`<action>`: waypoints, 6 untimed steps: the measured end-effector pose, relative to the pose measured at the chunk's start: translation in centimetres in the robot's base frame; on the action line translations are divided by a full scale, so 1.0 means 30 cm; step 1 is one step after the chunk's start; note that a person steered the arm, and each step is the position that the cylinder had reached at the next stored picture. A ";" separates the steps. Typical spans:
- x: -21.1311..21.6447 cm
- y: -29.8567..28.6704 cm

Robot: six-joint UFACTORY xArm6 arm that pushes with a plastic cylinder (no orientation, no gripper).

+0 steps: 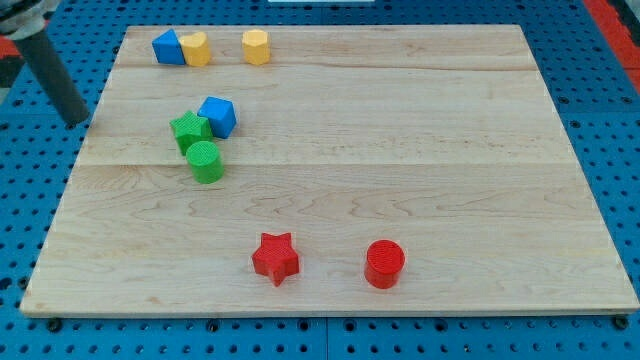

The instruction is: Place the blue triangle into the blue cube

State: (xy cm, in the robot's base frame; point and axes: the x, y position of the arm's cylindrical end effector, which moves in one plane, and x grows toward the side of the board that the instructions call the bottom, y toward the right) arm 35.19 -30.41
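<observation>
The blue triangle (167, 46) sits at the board's top left corner, touching a yellow block (196, 48) on its right. The blue cube (218, 116) lies lower, left of the board's middle, touching a green star (190, 131). My tip (78, 122) is at the view's left, just off the board's left edge, well left of the green star and below the blue triangle. It touches no block.
A second yellow block (256, 47) stands at the top, right of the first. A green cylinder (205, 162) sits just below the green star. A red star (276, 258) and a red cylinder (384, 264) lie near the bottom edge.
</observation>
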 end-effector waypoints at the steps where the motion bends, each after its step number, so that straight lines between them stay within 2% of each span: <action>1: -0.265 0.060; 2: -0.430 0.219; 3: -0.369 0.404; 5: -0.003 0.422; 6: -0.172 0.270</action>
